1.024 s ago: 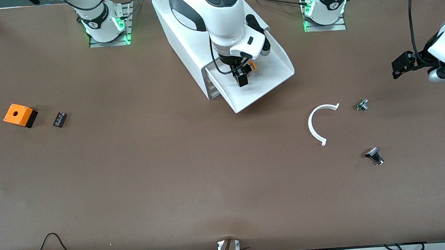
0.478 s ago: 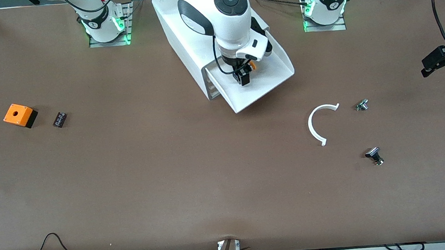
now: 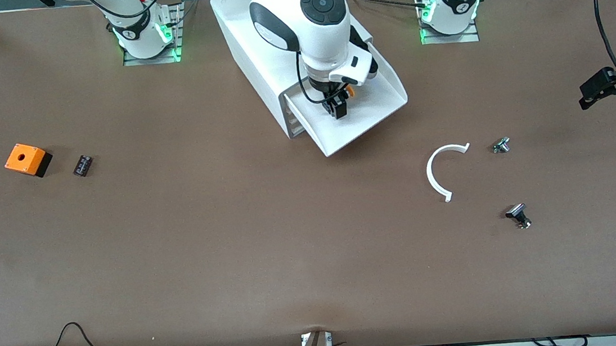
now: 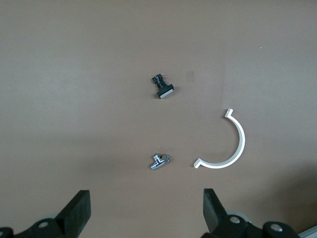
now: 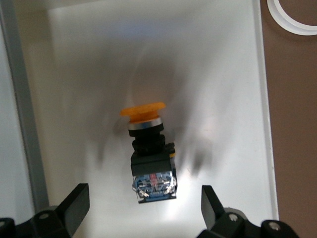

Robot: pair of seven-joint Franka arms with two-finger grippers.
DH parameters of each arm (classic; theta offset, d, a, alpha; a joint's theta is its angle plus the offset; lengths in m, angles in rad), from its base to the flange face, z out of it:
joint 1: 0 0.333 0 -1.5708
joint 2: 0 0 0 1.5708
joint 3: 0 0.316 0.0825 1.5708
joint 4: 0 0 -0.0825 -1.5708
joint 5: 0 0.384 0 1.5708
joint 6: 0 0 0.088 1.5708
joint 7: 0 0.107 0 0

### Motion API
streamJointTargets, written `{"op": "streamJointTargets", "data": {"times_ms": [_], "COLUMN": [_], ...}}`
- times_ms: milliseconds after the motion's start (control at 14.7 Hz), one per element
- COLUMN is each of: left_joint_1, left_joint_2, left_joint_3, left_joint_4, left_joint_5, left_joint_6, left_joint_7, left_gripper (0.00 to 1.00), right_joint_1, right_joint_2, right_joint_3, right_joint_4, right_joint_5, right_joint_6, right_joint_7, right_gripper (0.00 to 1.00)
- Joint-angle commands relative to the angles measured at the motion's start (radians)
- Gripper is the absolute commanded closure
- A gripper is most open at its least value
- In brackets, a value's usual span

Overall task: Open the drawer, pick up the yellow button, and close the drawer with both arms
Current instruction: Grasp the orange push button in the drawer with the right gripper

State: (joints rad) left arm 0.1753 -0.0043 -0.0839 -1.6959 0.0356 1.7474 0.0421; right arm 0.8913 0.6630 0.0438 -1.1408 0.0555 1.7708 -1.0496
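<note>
The button is lying in the pulled-out drawer, under the right gripper; the left gripper is being held over the left arm's table end.

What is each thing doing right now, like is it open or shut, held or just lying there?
drawer: pulled open.
button: lying on its side in the drawer, not held.
right gripper: over the button, jaws open.
left gripper: over the table's end, jaws open, holding nothing.
lower drawers: shut.
white arc: lying flat on the table.
</note>
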Motion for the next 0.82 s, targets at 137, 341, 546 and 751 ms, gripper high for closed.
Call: {"op": "streamJointTargets", "data": {"times_ms": [137,341,546,751], "left_joint_1": [0.003,0.001,0.001,0.001], "left_joint_2": [0.012,0.01,0.01,0.01], "left_joint_3": [-0.008,-0.01,-0.01,-0.01], "left_joint_4": [0.035,0.035,0.035,0.035], "left_joint_5": [-0.003,-0.003,-0.003,-0.005], "left_joint_6": [-0.026,-0.026,-0.026,-0.026], "left_joint_7": [-0.014,-0.014,-0.014,-0.014], "left_gripper": [0.0,0.0,0.0,0.0], "right_joint_1": [0.011,0.012,0.012,0.012], "right_joint_2": [0.049,0.056,0.062,0.069], "right_joint_3": [0.001,0.001,0.001,0.001], "right_joint_4": [0.035,0.033,0.026,0.013], "right_joint_5": [-0.028,-0.034,-0.054,-0.057], "right_joint_6": [0.03,0.036,0.044,0.078], "right_joint_7": [-0.027,-0.032,-0.059,-0.058], "right_gripper": [0.0,0.07,0.23,0.28]}}
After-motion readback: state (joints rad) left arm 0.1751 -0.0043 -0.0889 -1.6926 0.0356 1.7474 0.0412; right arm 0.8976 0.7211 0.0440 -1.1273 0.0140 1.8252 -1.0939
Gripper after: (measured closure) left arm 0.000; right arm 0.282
